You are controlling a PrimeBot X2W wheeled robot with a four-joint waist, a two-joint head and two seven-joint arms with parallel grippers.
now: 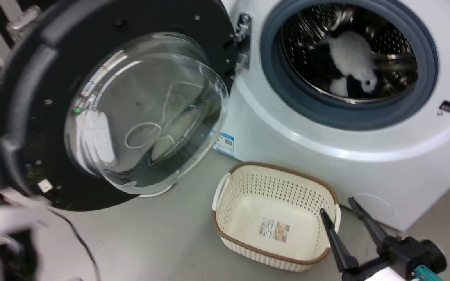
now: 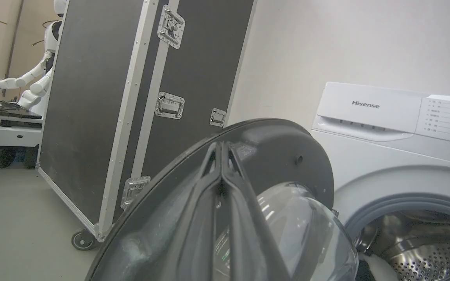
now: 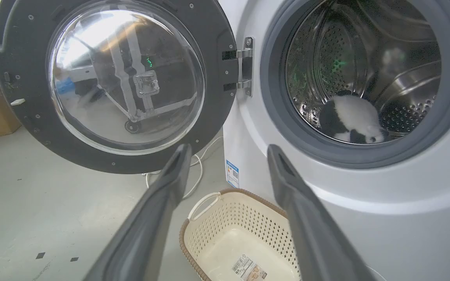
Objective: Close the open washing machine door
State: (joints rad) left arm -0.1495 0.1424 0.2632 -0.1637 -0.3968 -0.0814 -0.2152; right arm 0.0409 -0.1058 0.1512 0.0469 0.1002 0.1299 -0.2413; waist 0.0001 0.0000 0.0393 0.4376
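Left wrist view has the left end effector [image 2: 221,150] with its two fingers pressed together at the tips and nothing visible between them. They lie along the black rim of the washing machine door [image 2: 272,148] near its free edge; whether they touch the rim I cannot tell. Head view shows that door swung wide open at the left of the machine. Its bulging glass bowl [image 1: 143,113] faces out, and its metal hinge [image 1: 242,29] sits at the rim's right side, just beside the grey-ringed drum opening [image 1: 272,78], where a black-and-white plush toy [image 1: 352,54] lies. I judge the door stiff and fairly heavy, free to turn only about the hinge. The glass looks slippery and breakable, so the plastic rim far from the hinge is the place to push, flat-on rather than pinched. A cream basket [image 1: 275,168] stands on the floor before the machine. Over its right rim the right end effector [image 1: 336,205] hangs with fingers spread apart, holding nothing.
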